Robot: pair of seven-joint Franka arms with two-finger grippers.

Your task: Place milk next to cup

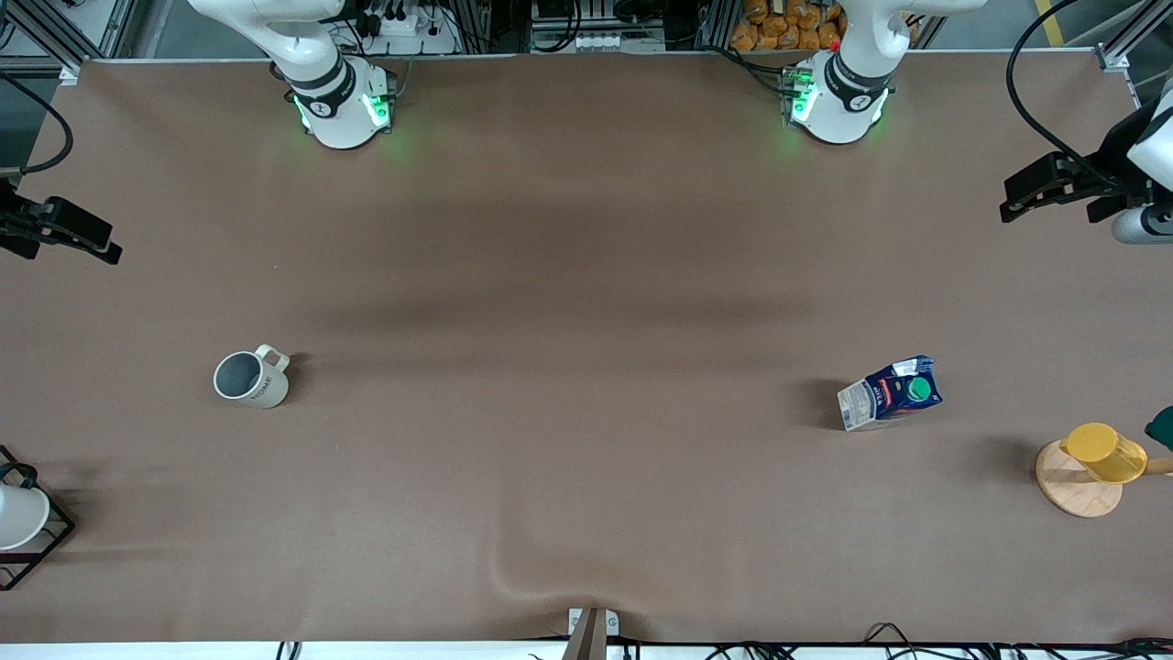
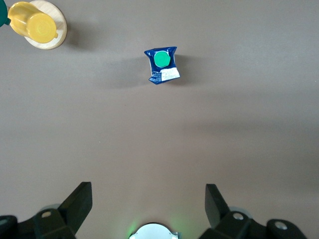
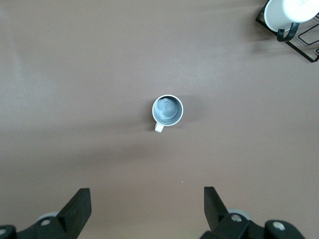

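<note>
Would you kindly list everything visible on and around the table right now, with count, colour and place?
milk carton: one, dark blue with green cap, upright toward the left arm's end of the table.
mug: one, off-white with grey inside, upright toward the right arm's end.
yellow cup: one, hanging on a wooden mug stand with a round base, at the left arm's end, nearer the front camera than the carton.
white cup: one, in a black wire frame, at the right arm's end.
table: one, brown cover.
left hand: one, black fingers open, empty, up over the table's left-arm end.
right hand: one, black fingers open, empty, up over the table's right-arm end.
</note>
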